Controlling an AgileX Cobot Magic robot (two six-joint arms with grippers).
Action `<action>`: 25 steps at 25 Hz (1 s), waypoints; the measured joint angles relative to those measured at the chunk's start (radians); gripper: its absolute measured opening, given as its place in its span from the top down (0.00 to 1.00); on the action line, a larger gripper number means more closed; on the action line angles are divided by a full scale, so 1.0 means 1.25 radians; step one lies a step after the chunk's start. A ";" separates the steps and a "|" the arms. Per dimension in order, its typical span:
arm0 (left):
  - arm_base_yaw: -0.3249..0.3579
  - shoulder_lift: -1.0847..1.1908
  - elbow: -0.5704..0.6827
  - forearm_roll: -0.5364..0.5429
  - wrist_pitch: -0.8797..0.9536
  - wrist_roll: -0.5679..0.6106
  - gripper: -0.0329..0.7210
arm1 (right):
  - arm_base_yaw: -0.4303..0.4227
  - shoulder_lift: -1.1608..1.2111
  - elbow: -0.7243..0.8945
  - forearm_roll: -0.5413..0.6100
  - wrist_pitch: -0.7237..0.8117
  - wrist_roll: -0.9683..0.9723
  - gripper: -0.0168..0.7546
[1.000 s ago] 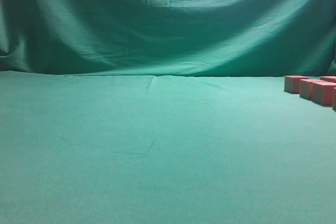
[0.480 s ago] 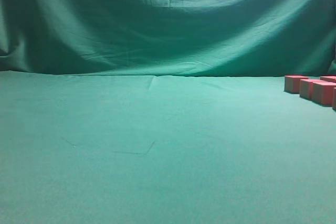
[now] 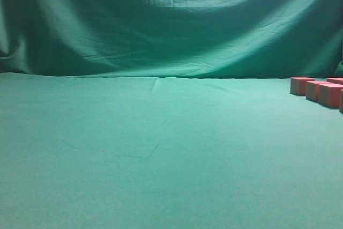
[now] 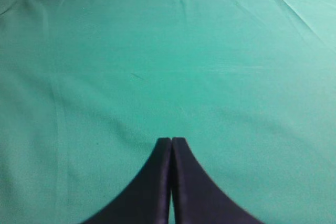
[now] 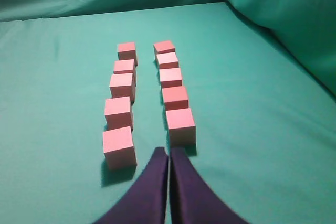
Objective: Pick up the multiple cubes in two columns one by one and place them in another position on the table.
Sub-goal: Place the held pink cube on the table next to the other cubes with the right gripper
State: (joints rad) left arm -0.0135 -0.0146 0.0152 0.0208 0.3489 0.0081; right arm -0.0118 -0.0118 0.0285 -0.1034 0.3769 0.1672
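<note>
Several pink cubes stand in two columns on the teal table (image 5: pixel 252 129) in the right wrist view. The nearest left cube (image 5: pixel 119 147) and nearest right cube (image 5: pixel 180 125) lie just ahead of my right gripper (image 5: pixel 169 150), which is shut and empty, its tips between the two columns. In the exterior view a few cubes (image 3: pixel 320 91) show at the far right edge of the table (image 3: pixel 161 148); no gripper shows there. My left gripper (image 4: pixel 171 140) is shut and empty above bare cloth.
A draped green cloth backdrop (image 3: pixel 171 20) hangs behind the table. In the right wrist view the cloth rises in a fold at the right (image 5: pixel 294 19). Faint creases cross the table cloth (image 3: pixel 144 154).
</note>
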 joint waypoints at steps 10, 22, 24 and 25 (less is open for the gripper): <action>0.000 0.000 0.000 0.000 0.000 0.000 0.96 | 0.000 0.000 0.002 0.104 -0.302 0.001 0.98; 0.000 0.000 0.000 0.000 0.000 0.000 0.96 | 0.000 0.153 -0.265 0.113 -0.079 -0.030 0.98; 0.000 0.000 0.000 0.000 0.000 0.000 0.96 | 0.000 0.216 -0.311 0.118 -0.025 -0.035 0.98; 0.000 0.000 0.000 0.000 0.000 0.000 0.96 | 0.000 0.245 -0.328 0.118 -0.010 -0.035 0.98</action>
State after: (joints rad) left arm -0.0135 -0.0146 0.0152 0.0208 0.3489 0.0081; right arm -0.0118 0.2946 -0.3813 0.0444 0.3643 0.1234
